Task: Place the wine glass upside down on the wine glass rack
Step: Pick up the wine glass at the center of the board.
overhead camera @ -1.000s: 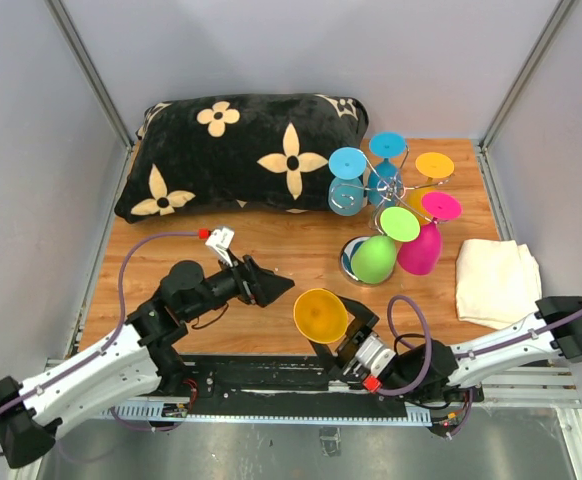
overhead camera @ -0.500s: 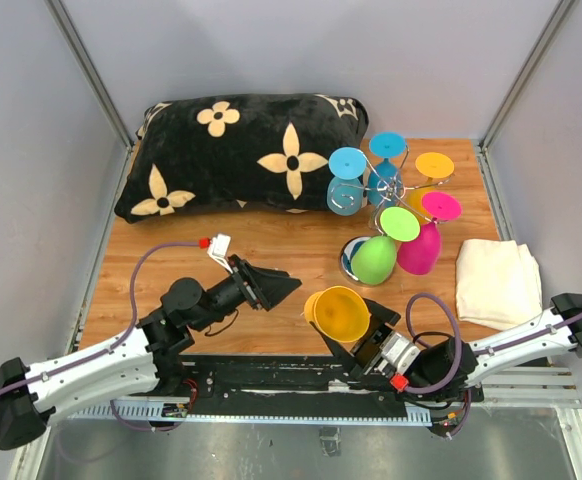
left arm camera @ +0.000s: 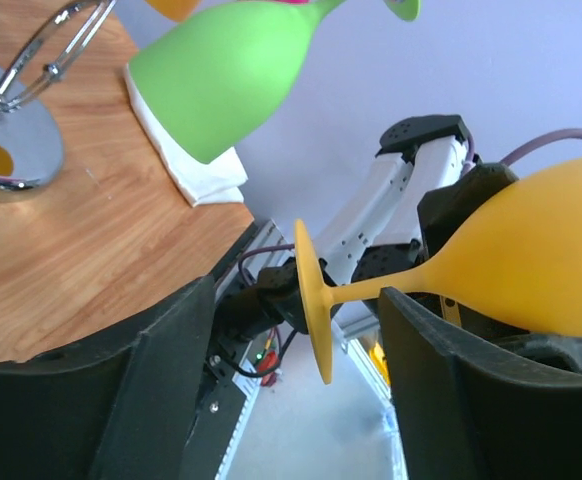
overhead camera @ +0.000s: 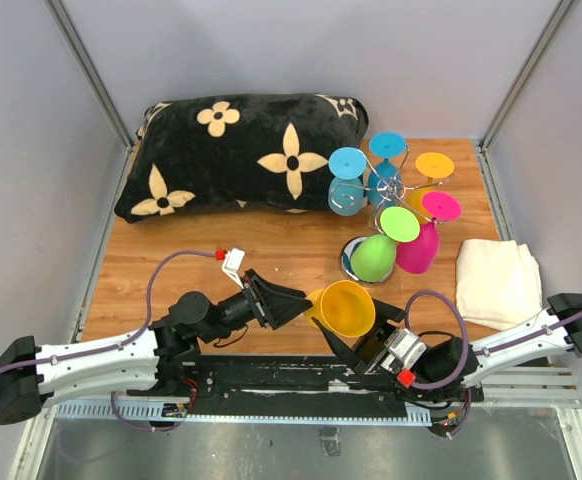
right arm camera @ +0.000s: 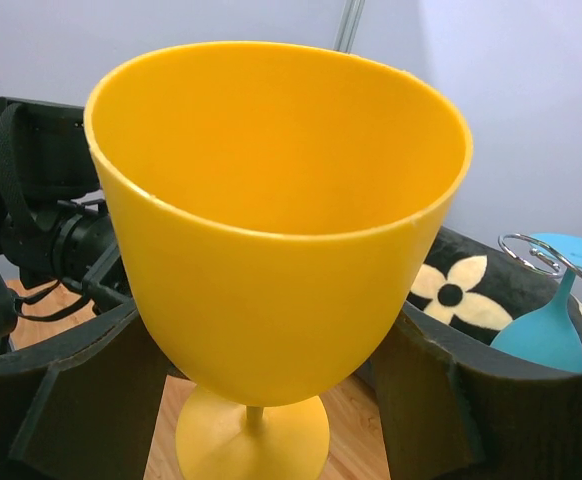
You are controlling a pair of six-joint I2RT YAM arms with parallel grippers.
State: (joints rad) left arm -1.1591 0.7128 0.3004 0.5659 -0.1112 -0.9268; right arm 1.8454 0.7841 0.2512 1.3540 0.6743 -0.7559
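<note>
**A:** From above, where is the yellow wine glass?

**B:** At the near edge of the surface, in front of the wine glass rack and apart from it. Its mouth is tipped up at the camera. The right gripper sits under it, but the bowl hides the hold.

**A:** The right wrist view settles that. Both fingers lie against the lower sides of the bowl, gripping it, with the foot below.

**B:** And the left gripper? Overhead it only points at the glass.

**A:** Its own camera shows the stem lying crosswise between the fingers, foot edge-on, with a gap on either side. The jaws stand wide and hold nothing.

**B:** Anything else there?

**A:** The rack's mirrored base, a green glass hung bowl-down, and a white cloth. Overhead adds a pink glass and a flowered pillow.
</note>
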